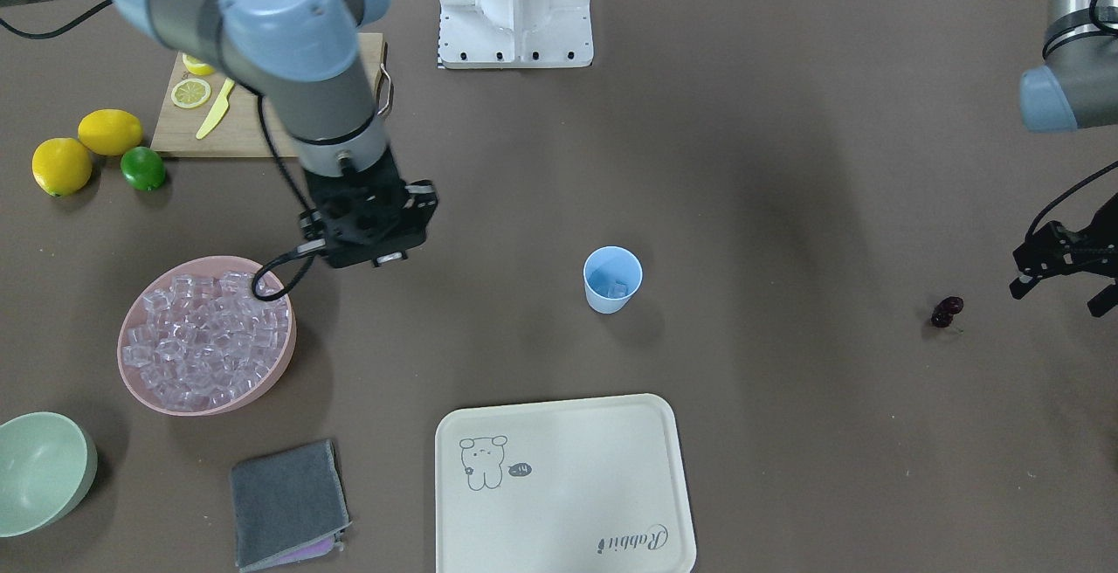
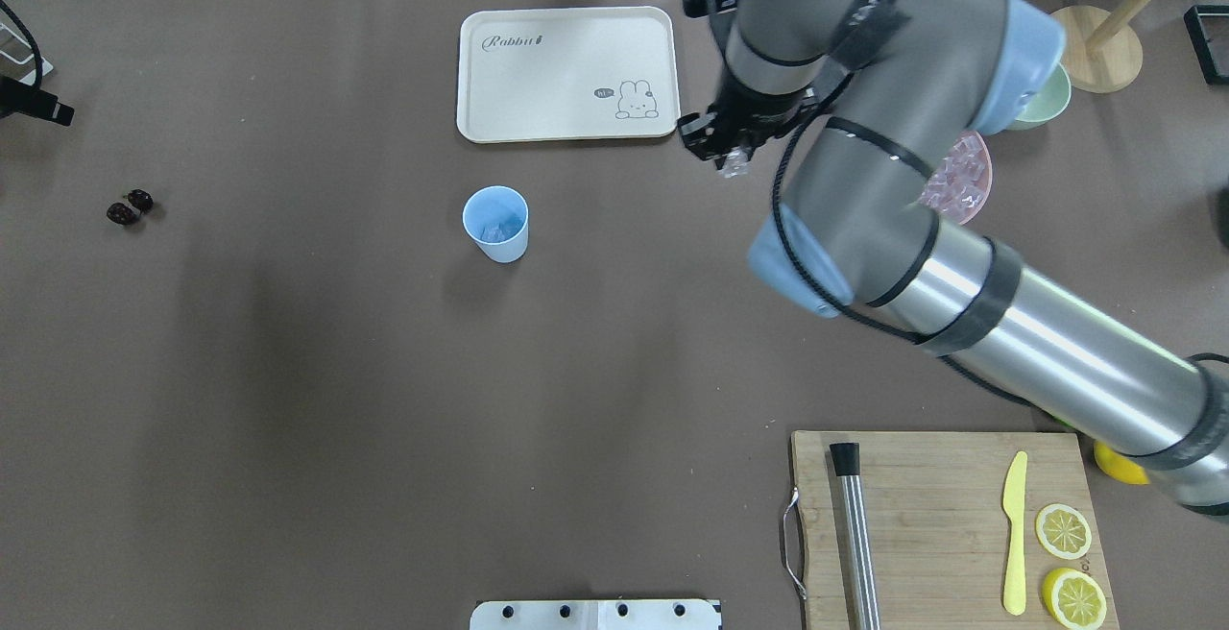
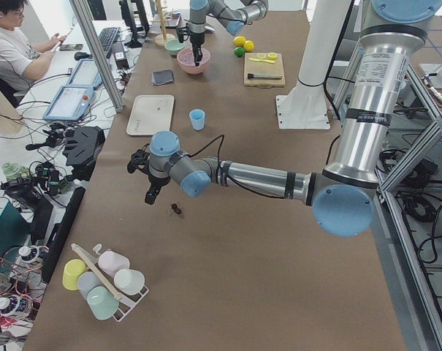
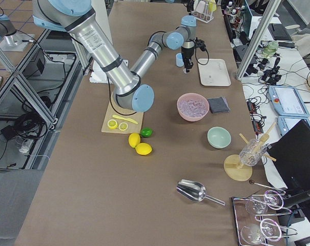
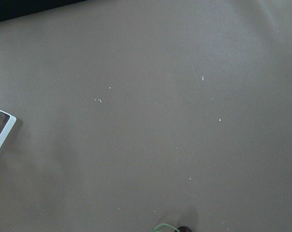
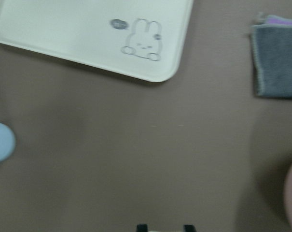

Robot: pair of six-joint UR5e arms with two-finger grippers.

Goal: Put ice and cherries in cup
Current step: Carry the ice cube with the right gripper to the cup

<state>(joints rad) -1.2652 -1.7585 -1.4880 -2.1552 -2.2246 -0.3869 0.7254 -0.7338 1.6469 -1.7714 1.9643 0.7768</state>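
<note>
The right gripper [image 2: 730,157] pinches one ice cube [image 2: 735,169] above the table [image 1: 786,162], between the pink bowl [image 1: 201,410] and the cup [image 1: 612,279].
Its fingers [image 6: 142,227] show only as two dark tips at the wrist view's bottom edge. The left gripper [image 1: 1061,289], cut off at the picture edge, is spread open near the cherries [image 1: 947,312], not touching them. Some ice [image 1: 617,287] lies inside the cup; bare table surrounds it.

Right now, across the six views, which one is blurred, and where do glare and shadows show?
Right wrist view: soft throughout, tray and cloth edges smeared. Overhead: glare streak along the right arm's metal tube. Front-facing: faint shadow beside the cup.
</note>
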